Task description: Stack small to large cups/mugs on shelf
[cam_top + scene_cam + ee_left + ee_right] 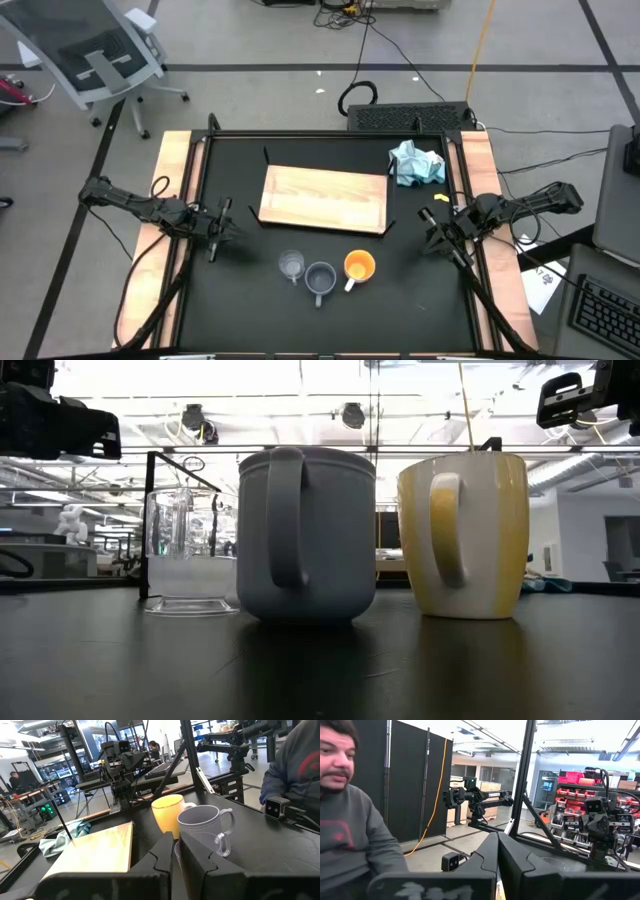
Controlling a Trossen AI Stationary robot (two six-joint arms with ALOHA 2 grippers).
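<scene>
Nothing stacked yet — glass cup [291, 264], blue-grey mug [320, 279], orange mug [359, 266] sit at shelf's [324, 198] 6 o'clock; left end effector [213, 232] nearly closed, right end effector [437, 235] closed, both empty — next: open, grab smallest.

High view: you look straight down on the whole bench [240, 300].
Low view: you sit at bench height, very near the blue-grey mug [305, 535].
Left wrist view: you share that mug and the orange mug [167, 812].
Right wrist view: you face the room.
</scene>
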